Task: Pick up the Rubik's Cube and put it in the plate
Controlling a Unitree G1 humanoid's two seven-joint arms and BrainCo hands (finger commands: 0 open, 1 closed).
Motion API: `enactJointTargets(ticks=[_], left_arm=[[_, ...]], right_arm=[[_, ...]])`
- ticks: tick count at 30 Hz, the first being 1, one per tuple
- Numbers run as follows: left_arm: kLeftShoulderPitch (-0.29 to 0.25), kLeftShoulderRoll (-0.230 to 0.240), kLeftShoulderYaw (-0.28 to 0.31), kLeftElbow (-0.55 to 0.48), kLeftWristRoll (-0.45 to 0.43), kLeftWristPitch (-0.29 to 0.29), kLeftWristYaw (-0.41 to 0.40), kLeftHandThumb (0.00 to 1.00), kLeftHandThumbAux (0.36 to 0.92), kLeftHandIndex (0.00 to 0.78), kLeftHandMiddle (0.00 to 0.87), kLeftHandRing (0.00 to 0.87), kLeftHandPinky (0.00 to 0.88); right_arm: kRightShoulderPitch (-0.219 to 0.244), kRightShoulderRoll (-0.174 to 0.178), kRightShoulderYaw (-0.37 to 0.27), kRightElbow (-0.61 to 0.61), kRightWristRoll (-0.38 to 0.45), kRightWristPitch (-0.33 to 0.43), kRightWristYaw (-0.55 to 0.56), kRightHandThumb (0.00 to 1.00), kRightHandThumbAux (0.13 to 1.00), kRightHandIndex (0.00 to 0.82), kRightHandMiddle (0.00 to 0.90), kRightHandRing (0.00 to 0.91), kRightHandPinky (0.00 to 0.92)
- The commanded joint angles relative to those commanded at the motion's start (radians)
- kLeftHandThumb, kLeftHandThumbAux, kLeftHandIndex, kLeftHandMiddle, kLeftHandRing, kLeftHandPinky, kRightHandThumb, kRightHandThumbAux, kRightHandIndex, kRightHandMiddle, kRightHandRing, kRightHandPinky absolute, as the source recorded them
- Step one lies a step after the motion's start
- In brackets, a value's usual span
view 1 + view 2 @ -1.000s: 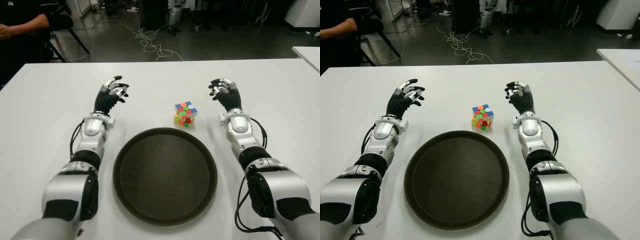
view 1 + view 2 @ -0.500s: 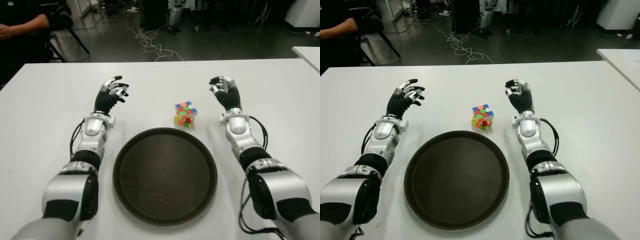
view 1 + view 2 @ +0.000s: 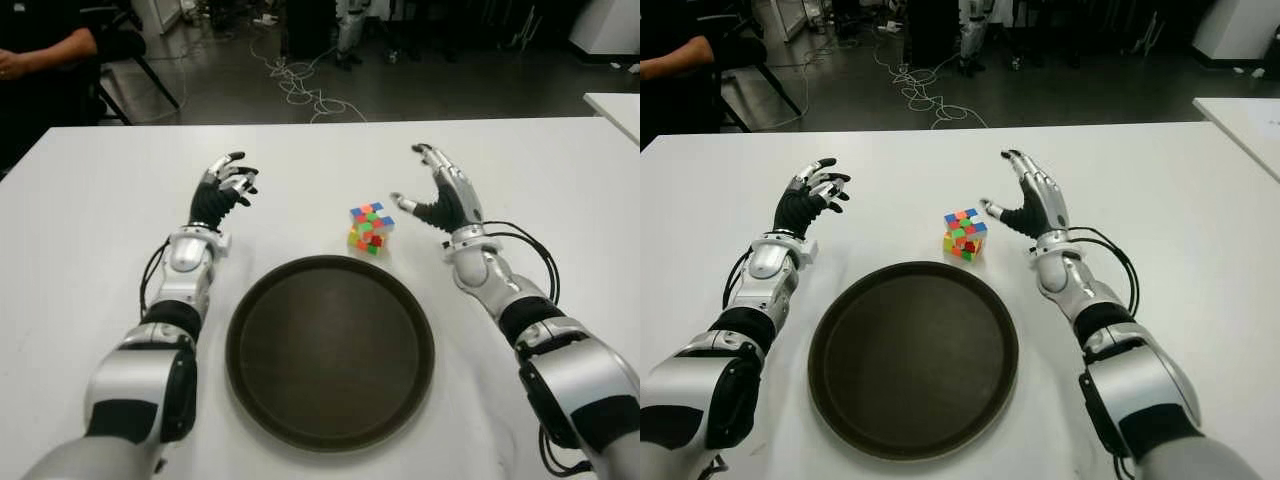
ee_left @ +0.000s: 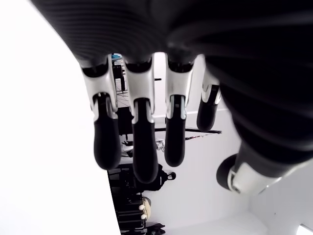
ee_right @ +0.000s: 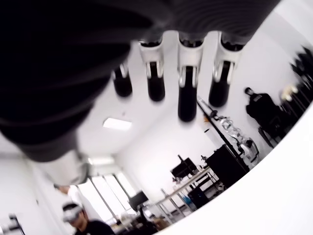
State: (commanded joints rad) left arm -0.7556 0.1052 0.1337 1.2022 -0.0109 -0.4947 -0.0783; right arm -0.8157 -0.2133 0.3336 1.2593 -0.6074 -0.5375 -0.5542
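A Rubik's Cube (image 3: 371, 228) with mixed coloured faces stands on the white table (image 3: 90, 210), just beyond the far rim of a round dark plate (image 3: 330, 350). My right hand (image 3: 437, 190) hangs a little to the right of the cube with its fingers spread and the thumb pointing toward it; it holds nothing and does not touch the cube. My left hand (image 3: 224, 185) shows well to the left of the cube, fingers relaxed and holding nothing. The plate has nothing in it.
A person's arm (image 3: 40, 50) and a chair show beyond the table's far left corner. Cables (image 3: 300, 85) lie on the dark floor behind the table. Another white table's corner (image 3: 615, 105) sits at the far right.
My right hand has uncurled from a loose fist into a spread hand and turned its palm toward the cube. The left hand, the cube and the plate have not moved.
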Motion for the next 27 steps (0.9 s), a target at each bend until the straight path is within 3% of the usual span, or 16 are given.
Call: enactJointTargets(ticks=[9,17,27], left_arm=[[-0.001,0.003,-0.003,0.002,0.006,0.006,0.021,0.242,0.649,0.196,0.365,0.473,0.531],[0.003,0.004,-0.010,0.000,0.018,-0.001,0.031,0.247,0.639,0.206,0.361,0.463,0.526],[0.005,-0.001,-0.002,-0.003,0.010,-0.004,0.023,0.253,0.639,0.196,0.362,0.471,0.533]], right_arm=[[-0.044,0.013,0.062,0.020,-0.039,0.057,0.043,0.000,0.536,0.000,0.000,0.000,0.018],[-0.053,0.011,0.103,0.041,-0.057,0.095,0.093,0.000,0.632,0.000,0.000,0.000,0.002],[-0.055,0.009,0.105,0.040,-0.047,0.113,0.134,0.000,0.652,0.000,0.000,0.000,0.000]])
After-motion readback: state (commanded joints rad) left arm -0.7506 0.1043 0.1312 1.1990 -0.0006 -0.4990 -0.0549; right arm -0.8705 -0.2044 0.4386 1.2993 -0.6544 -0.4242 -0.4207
